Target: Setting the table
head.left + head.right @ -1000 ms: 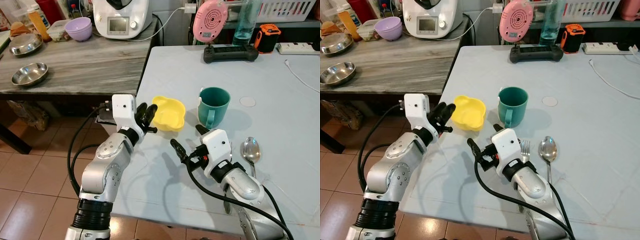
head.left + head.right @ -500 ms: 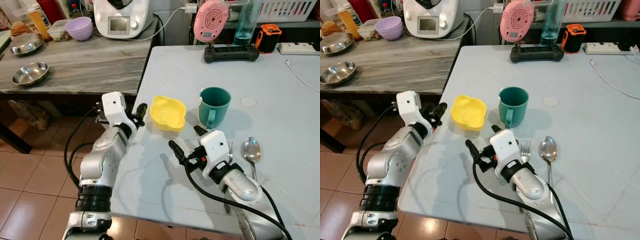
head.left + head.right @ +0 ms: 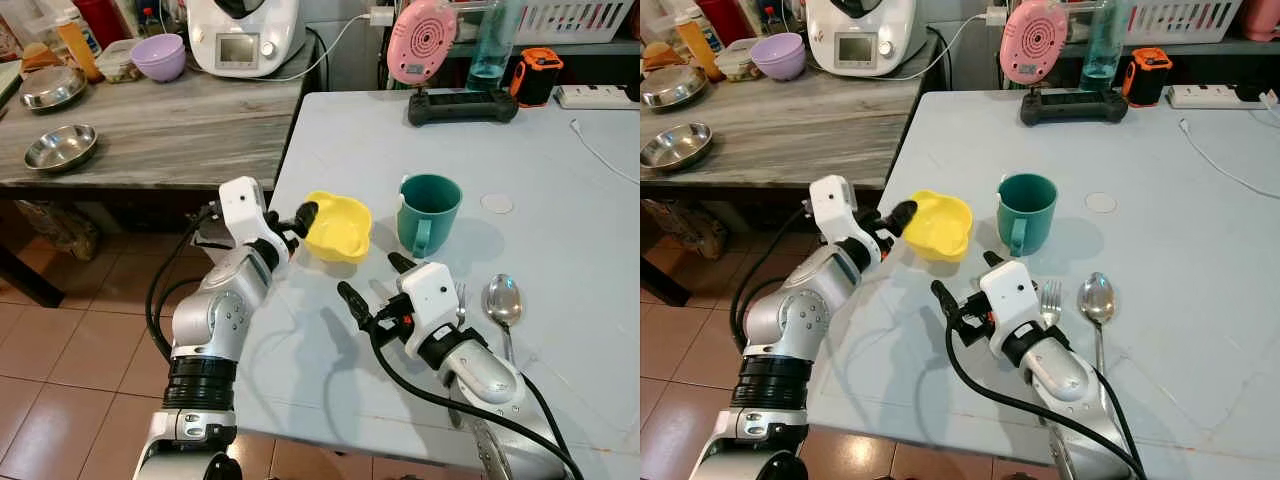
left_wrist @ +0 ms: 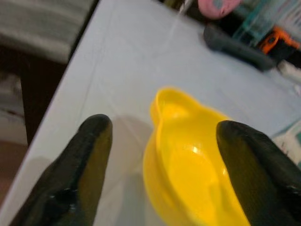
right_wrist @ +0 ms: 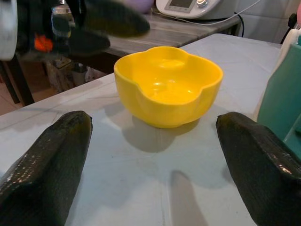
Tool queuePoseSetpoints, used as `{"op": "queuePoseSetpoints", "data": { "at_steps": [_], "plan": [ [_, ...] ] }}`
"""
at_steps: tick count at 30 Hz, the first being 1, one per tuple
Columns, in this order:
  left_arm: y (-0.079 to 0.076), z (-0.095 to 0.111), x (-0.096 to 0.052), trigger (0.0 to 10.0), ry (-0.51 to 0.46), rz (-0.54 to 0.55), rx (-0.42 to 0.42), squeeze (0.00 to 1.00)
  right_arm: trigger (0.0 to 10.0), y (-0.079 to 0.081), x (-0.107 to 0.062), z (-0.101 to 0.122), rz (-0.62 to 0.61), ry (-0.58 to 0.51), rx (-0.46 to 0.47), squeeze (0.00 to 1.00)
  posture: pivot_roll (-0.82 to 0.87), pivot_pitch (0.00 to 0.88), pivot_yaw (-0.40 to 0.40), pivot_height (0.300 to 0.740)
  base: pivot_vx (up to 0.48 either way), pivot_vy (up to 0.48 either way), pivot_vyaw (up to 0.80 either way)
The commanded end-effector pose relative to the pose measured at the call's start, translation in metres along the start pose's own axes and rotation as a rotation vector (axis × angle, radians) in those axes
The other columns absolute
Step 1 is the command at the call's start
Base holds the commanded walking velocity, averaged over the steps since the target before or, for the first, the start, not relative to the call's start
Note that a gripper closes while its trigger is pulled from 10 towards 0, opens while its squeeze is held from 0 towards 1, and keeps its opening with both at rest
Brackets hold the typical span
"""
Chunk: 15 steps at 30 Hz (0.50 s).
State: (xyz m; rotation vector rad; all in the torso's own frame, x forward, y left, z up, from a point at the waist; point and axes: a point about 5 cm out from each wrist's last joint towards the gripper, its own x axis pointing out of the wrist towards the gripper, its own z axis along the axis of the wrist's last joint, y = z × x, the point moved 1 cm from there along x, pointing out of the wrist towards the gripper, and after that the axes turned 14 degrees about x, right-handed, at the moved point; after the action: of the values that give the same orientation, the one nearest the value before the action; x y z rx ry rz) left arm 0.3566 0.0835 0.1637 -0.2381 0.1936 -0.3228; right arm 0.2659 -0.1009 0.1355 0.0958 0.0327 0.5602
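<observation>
Eye views: left gripper (image 3: 296, 217) spread at the yellow bowl (image 3: 337, 226)'s near rim, likely lining up a grasp. Left wrist: bowl between its fingers. Right wrist: right gripper (image 3: 372, 290) spread, bowl ahead, untouched.

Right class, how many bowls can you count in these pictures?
4: a yellow bowl on the pale table; a purple bowl and two metal bowls on the wooden counter. Others may be hidden.

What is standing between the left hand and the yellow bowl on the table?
Nothing visible. The left hand is open at the yellow bowl, one finger over its rim. The green mug stands on the bowl's far side, out of the way.
</observation>
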Motion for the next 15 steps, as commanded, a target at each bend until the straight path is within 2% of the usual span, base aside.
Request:
{"op": "queuePoseSetpoints", "data": {
  "at_steps": [1,2,15],
  "plan": [
    [0.0024,-0.0127,-0.0010,10.0,0.063,0.001,0.010,0.21,10.0,0.0060,-0.0009,0.0007,0.017,-0.009,-0.001,0.00,-0.15,0.120,0.136,0.740,0.000,0.000,0.00],
    [0.0028,-0.0137,-0.0005,10.0,0.069,0.003,0.008,0.00,10.0,0.0062,-0.0010,0.0007,0.018,-0.009,-0.001,0.00,-0.15,0.120,0.137,0.740,0.000,0.000,0.00],
    [0.0066,-0.0181,0.0024,10.0,0.115,0.013,-0.006,0.00,10.0,0.0078,-0.0015,0.0004,0.025,-0.007,0.002,0.00,-0.15,0.123,0.143,0.740,0.000,0.000,0.00]
  ]
}}
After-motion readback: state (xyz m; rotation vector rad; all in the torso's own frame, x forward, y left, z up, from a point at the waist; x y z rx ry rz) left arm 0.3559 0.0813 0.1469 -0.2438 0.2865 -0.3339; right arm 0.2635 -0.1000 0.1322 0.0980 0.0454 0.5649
